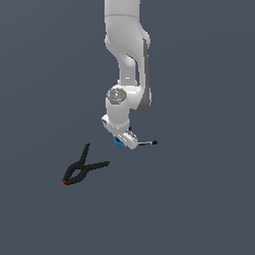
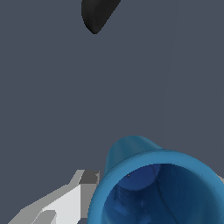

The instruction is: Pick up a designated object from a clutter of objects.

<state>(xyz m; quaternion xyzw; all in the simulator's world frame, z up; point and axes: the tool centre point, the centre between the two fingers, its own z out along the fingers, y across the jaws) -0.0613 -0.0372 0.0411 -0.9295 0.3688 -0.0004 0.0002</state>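
One arm reaches down from the top of the exterior view, wrist bent, its gripper (image 1: 125,142) low over the grey floor (image 1: 199,209); I see the blue cup (image 1: 118,142) only as a sliver there, beside the marker (image 1: 147,144) and apart from the large black clamp (image 1: 82,168); the wrist view shows the cup's (image 2: 157,188) open mouth close against one finger (image 2: 65,203); I cannot tell the jaw opening.
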